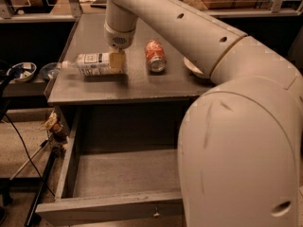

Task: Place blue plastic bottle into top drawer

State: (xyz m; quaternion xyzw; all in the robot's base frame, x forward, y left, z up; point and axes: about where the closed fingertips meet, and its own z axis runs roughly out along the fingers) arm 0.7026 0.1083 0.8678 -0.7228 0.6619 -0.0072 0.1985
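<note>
Jaws: they are clamping. Your gripper is holding the base end of the blue plastic bottle, which is sideways just off the table, left of a red soda can. The top drawer is standing open below.

Clear blue plastic bottle with a white, dark-printed label. Tan gripper at its 3 o'clock end. Red soda can. Plain grey top drawer. Cream arm.
</note>
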